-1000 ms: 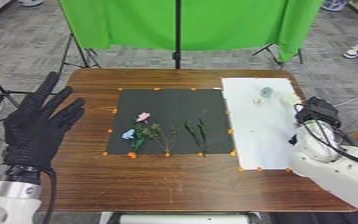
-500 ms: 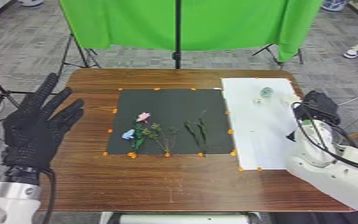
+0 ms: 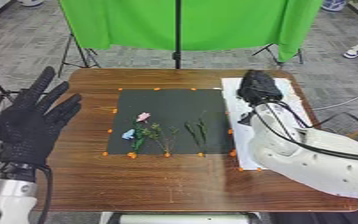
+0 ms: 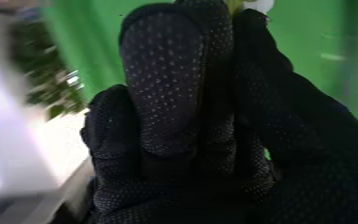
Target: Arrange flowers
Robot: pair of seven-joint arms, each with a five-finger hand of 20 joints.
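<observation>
In the head view, the right hand is at the upper right of the frame, over the upper part of a white sheet on the worktop. The left hand is at the left edge, spread wide and holding nothing. Between them, a dark mat bears a pink flower, a blue flower just below it, leafy sprigs beside them and, to their right, long dark leaves.

In the right wrist view, the thumb and fingers close narrowly on what seems to be a pale flower, at the top edge of the frame; its stem is mostly hidden. Held so near the tips, it could twist or slip if the hand turns quickly. Too hard a pinch might bend the stem. Carried low toward the mat, the gloved fingers could brush the long dark leaves and knock the arrangement askew.
</observation>
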